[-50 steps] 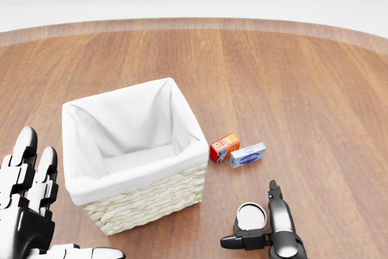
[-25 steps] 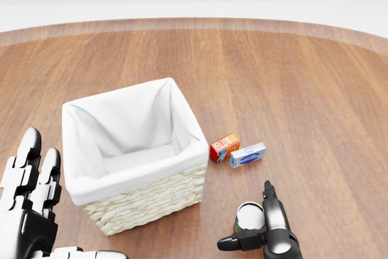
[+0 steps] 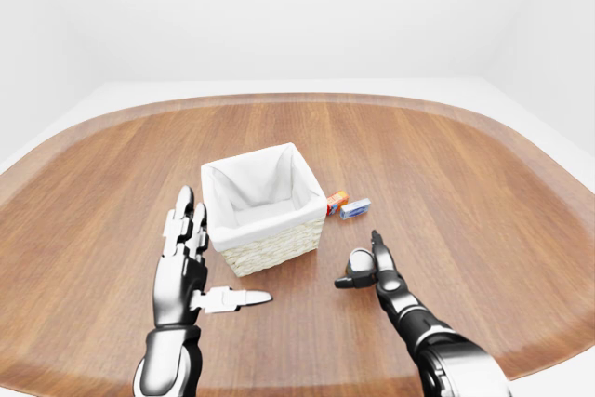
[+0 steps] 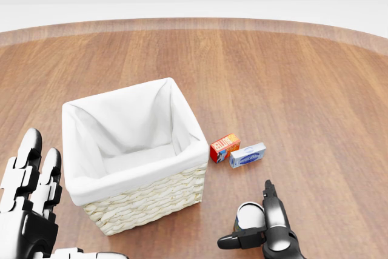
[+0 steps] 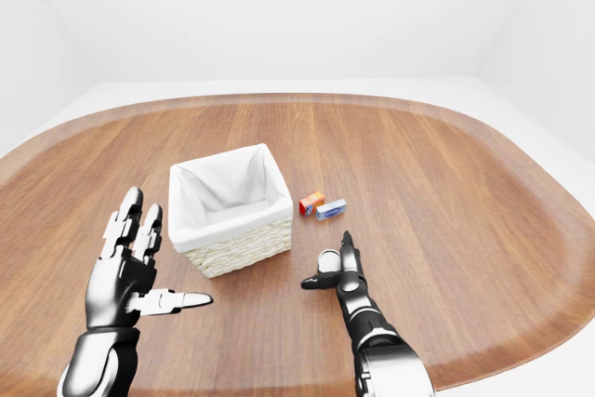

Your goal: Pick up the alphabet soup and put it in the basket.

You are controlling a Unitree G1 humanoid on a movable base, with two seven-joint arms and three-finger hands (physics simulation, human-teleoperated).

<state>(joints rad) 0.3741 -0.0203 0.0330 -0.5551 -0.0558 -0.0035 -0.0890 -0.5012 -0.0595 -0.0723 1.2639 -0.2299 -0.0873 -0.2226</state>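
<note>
The alphabet soup can (image 4: 250, 215) stands upright on the wooden table, right of the basket, at the bottom of the head view. My right hand (image 4: 259, 224) is open around it: the thumb (image 4: 237, 239) lies below the can and a straight finger (image 4: 272, 210) runs along its right side. The wicker basket (image 4: 132, 150) with a white cloth lining stands left of the can and holds nothing. My left hand (image 3: 191, 262) is open with fingers spread, raised left of the basket.
A small red box (image 4: 224, 147) and a blue-and-white box (image 4: 247, 155) lie side by side on the table just right of the basket, above the can. The round wooden table's edge (image 3: 297, 99) curves across the top of the eye views.
My right hand has slid left and slightly down, closing in on the can. The left hand has lowered a little. The can and basket have not moved.
</note>
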